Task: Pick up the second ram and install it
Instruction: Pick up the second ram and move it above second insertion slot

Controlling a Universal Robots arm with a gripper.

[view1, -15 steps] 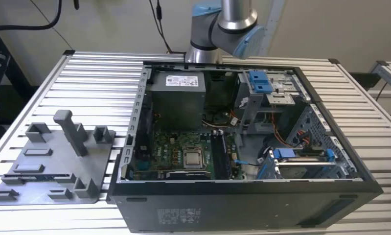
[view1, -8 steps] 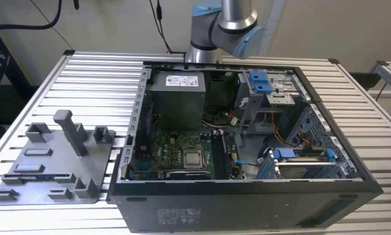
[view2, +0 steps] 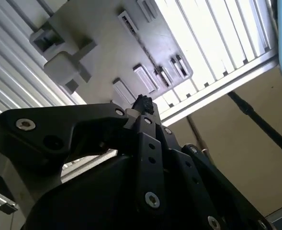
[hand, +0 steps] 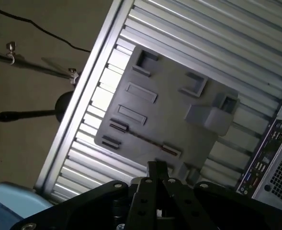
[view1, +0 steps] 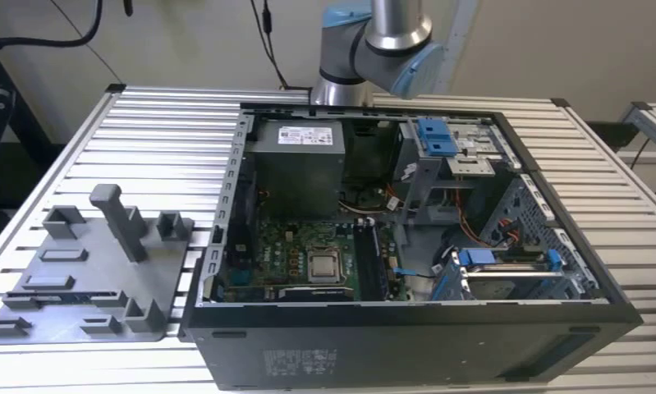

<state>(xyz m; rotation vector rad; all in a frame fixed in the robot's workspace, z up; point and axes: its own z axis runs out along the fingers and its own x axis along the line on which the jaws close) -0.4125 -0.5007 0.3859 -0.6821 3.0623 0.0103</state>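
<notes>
One thin dark ram (hand: 141, 137) edge-up in grey holder plate (hand: 179, 110); claw (hand: 156, 166) closed, empty.

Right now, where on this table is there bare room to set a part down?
Free: the bare slatted table beyond the grey holder plate, on the exterior view's left of the computer case; also a narrow strip at the case's other side. Crowded: the plate's upright posts and the case's inside.
</notes>
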